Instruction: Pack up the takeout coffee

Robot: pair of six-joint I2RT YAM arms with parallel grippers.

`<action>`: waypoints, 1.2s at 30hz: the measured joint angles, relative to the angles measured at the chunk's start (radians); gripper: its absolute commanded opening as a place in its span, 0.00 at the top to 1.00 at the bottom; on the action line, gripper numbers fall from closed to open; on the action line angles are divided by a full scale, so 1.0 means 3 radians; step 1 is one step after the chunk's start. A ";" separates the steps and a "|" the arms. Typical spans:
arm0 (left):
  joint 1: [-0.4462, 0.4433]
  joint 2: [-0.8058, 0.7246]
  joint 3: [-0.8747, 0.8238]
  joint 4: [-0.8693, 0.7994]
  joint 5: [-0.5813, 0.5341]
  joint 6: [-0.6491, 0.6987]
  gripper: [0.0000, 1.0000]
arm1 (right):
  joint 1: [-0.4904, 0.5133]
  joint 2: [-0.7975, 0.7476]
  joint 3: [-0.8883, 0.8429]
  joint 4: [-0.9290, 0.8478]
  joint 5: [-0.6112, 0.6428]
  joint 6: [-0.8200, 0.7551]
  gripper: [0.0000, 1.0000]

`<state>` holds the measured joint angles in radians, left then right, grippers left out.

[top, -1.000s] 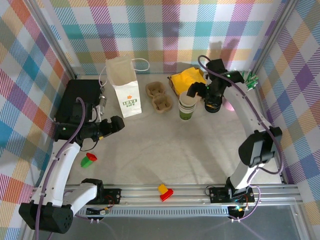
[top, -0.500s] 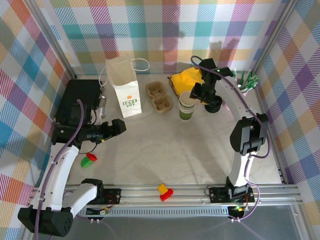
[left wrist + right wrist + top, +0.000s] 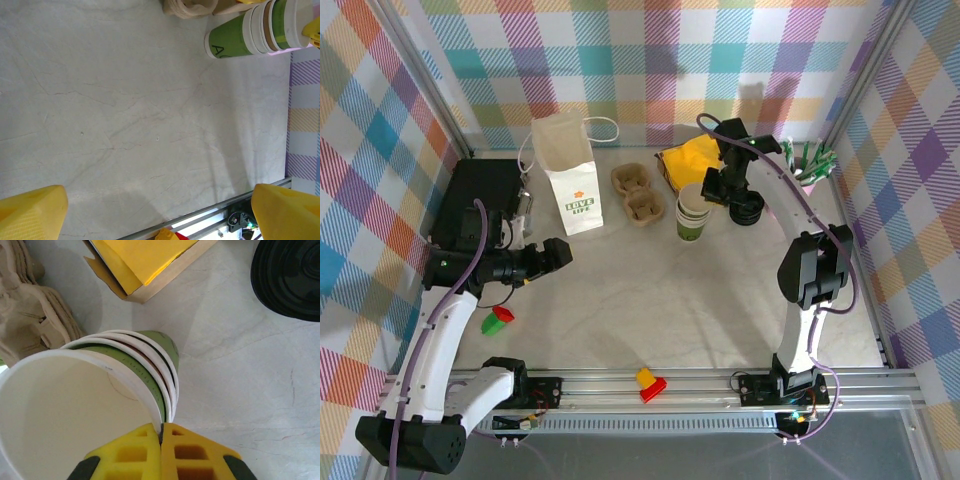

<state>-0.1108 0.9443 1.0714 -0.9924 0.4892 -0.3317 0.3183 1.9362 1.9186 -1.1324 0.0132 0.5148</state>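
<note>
Far across the desk (image 3: 650,300), the right gripper (image 3: 161,434) pinches the rim of the top green cup (image 3: 75,410); lifting could drag nested cups (image 3: 169,360) along. The left gripper (image 3: 157,195) hangs wide open.

This is a robotics lab test cell: an aluminium rail (image 3: 650,378) at 6 o'clock carries the left arm (image 3: 445,330) and right arm (image 3: 798,345), and plaid cloth walls (image 3: 650,60) on metal posts (image 3: 868,70) close in the white table (image 3: 650,300) from 9 through 12 to 3 o'clock. Takeout props, a paper bag (image 3: 570,175) at 11 o'clock and pulp cup carriers (image 3: 638,193) at 12, sit on it
</note>
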 measured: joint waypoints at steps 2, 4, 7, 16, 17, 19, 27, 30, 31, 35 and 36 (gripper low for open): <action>0.0000 -0.0010 0.0000 -0.0001 0.0001 -0.0001 0.06 | 0.0006 0.0000 0.0045 -0.0033 0.0011 -0.0001 0.98; 0.0000 -0.0023 0.0001 -0.0001 0.0001 0.0000 0.05 | 0.0010 0.0000 0.0127 -0.0075 0.0019 -0.0011 0.99; 0.0000 -0.0052 0.0018 -0.0006 0.0001 0.0000 0.04 | 0.0009 -0.0001 0.0306 -0.0175 0.0023 -0.0024 1.00; 0.0000 -0.0111 0.0243 -0.0014 0.0024 0.0001 0.04 | 0.0010 -0.0025 0.1027 -0.0641 0.0070 -0.0112 1.00; 0.0000 -0.0111 0.0267 -0.0014 0.0025 0.0001 0.04 | 0.0013 -0.0050 0.1085 -0.0688 0.0069 -0.0114 1.00; 0.0000 -0.0112 0.0300 -0.0017 0.0025 0.0001 0.04 | 0.0027 -0.0117 0.1153 -0.0774 0.0069 -0.0123 1.00; 0.0000 -0.0226 0.0313 -0.0028 0.0023 -0.0003 0.06 | 0.0371 -0.0748 0.1011 -0.0947 0.0070 -0.0109 0.99; 0.0000 -0.0264 0.0313 -0.0024 0.0023 -0.0017 0.06 | 0.0563 -0.1030 0.0694 -0.0941 0.0071 -0.0080 0.99; 0.0000 -0.0278 0.0312 -0.0023 0.0024 -0.0028 0.06 | 0.0635 -0.1111 0.0558 -0.0919 0.0074 -0.0061 1.00; 0.0000 -0.0336 0.0268 0.0008 0.0024 -0.0066 0.06 | 0.0917 -0.1385 -0.0089 -0.0731 0.0099 0.0034 1.00; 0.0000 -0.0355 0.0239 0.0014 0.0025 -0.0080 0.07 | 0.1006 -0.1456 -0.0319 -0.0621 0.0107 0.0072 1.00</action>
<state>-0.1108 0.8379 1.1431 -0.9882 0.4969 -0.3557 0.6201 1.4994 1.8229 -1.3186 0.0452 0.5365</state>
